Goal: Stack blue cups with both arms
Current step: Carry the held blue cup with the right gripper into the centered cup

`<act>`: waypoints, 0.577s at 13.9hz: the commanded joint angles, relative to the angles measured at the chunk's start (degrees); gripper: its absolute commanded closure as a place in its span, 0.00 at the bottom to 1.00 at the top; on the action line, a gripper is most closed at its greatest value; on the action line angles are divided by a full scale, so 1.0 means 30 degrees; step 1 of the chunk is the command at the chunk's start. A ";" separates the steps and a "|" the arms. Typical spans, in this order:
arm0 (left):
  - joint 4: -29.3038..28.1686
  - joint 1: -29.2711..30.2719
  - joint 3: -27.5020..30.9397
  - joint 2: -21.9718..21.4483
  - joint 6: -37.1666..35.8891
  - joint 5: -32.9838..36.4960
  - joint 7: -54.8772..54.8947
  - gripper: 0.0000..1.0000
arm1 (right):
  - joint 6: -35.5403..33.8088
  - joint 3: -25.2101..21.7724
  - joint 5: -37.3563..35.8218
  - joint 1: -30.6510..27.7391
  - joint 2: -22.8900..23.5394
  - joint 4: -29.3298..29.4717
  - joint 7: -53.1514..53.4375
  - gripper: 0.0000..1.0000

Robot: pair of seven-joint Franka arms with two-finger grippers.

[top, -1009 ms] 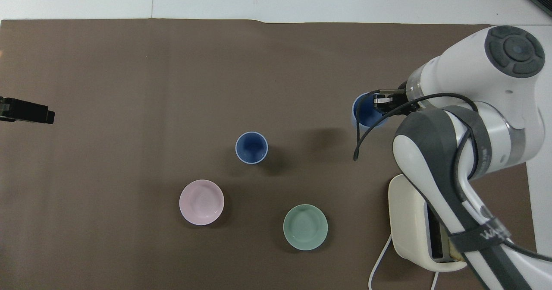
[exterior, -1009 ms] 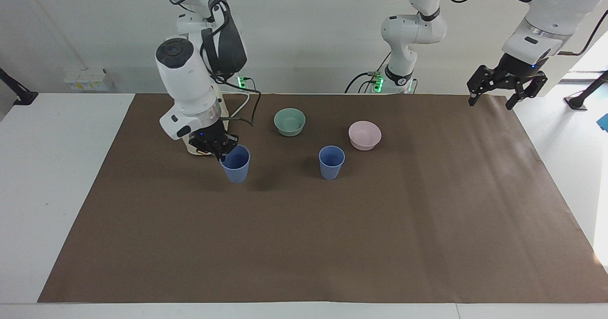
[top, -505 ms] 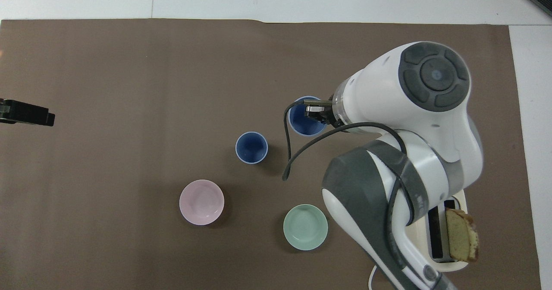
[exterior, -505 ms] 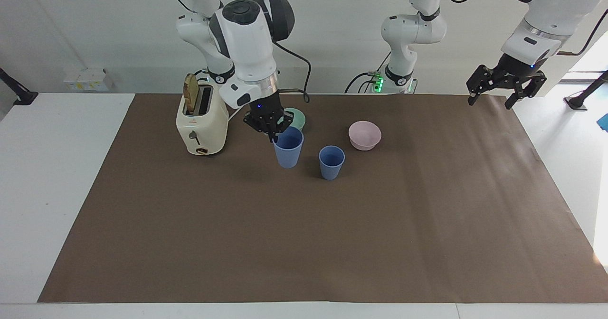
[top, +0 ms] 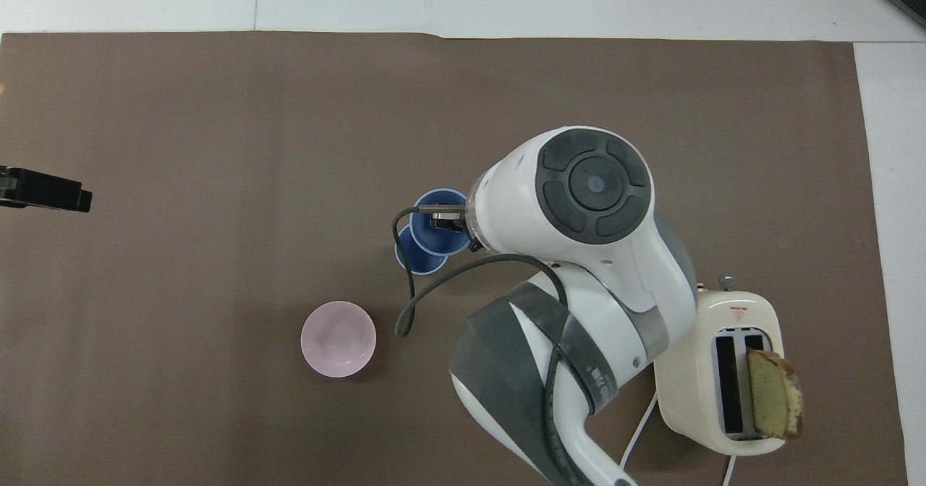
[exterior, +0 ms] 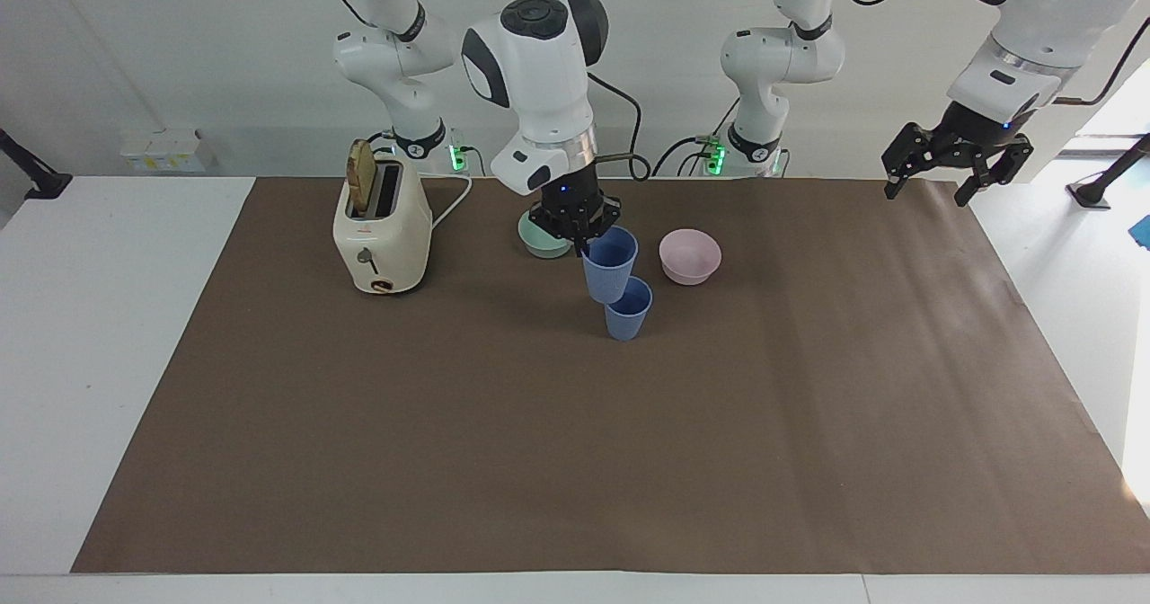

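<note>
Carried blue cup [exterior: 610,263] has travelled from beside the toaster [exterior: 382,231] across to the standing blue cup [exterior: 628,309], and now hangs just above it, base at the lower cup's rim, slightly tilted, not yet nested. Right gripper [exterior: 578,226] is clamped tight on the carried cup's rim. Alignment looks a bit off toward the right arm's end; I'd expect a small shift, then lower and release. Left gripper [exterior: 958,168] waits, spread wide and empty, over the mat's [exterior: 575,460] edge. Pink bowl [exterior: 690,255] and teal bowl [exterior: 542,241] sit nearer the robots.
</note>
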 commanded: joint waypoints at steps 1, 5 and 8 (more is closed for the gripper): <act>0.0421 0.0207 -0.0153 0.0090 -0.0433 0.0346 0.0062 0.00 | 0.0924 -0.0037 -0.0020 0.0468 0.1067 0.0007 0.0551 1.00; 0.0421 0.0206 -0.0182 0.0090 -0.0433 0.0317 0.0062 0.00 | 0.1215 -0.0007 -0.0050 0.0526 0.1068 -0.0814 0.0581 1.00; 0.0392 0.0178 -0.0182 0.0090 -0.0433 0.0346 0.0062 0.00 | 0.1276 -0.0007 -0.0021 0.0526 0.1068 -0.0934 0.0434 1.00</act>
